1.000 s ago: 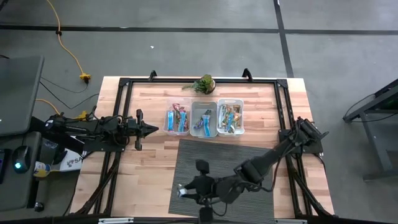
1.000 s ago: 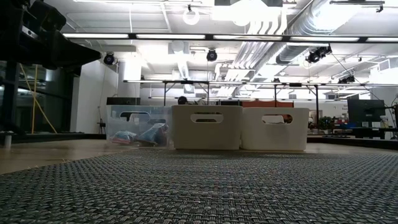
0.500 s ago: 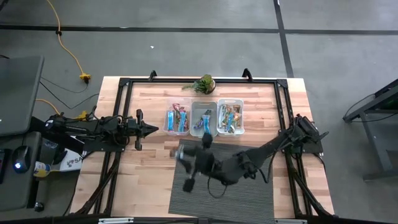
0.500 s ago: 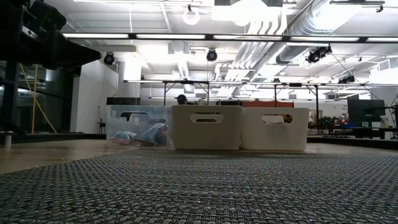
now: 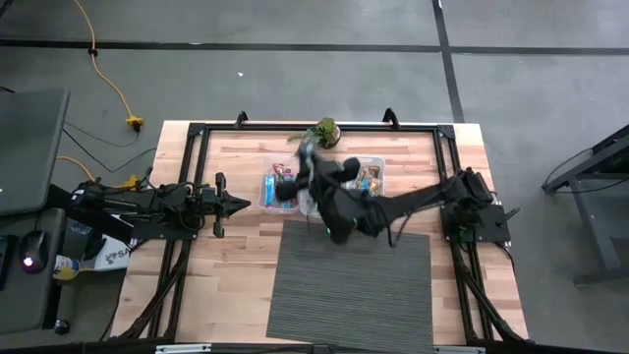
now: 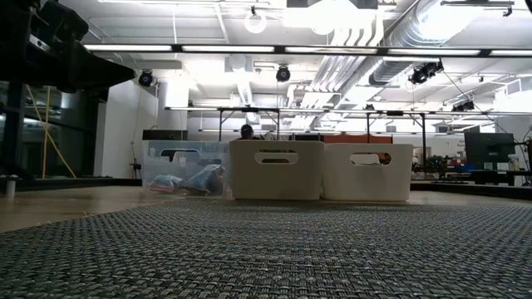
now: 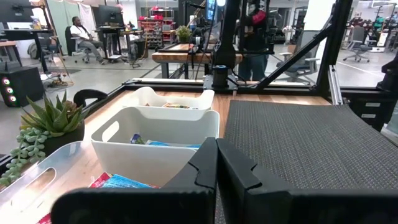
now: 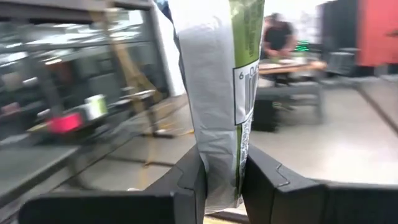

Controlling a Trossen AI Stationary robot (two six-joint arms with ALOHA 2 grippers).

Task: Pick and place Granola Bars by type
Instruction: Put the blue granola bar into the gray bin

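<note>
Three bins stand in a row at the table's far edge: the left bin (image 5: 278, 190) holds blue and red bars (image 5: 286, 193), the middle bin (image 7: 157, 144) lies partly under the right arm, and the right bin (image 5: 370, 183) holds mixed bars. Left of them, the left gripper (image 5: 239, 205) waits over bare wood, jaws shut on nothing. Nearer the front, the grey mat (image 5: 354, 295) lies open. Above the bins, near the plant (image 5: 322, 131), the right gripper (image 8: 221, 171) pinches a white-and-green granola bar (image 8: 217, 74) by one end between its narrowly spaced fingers, the bar's long axis running outward from the jaws.
</note>
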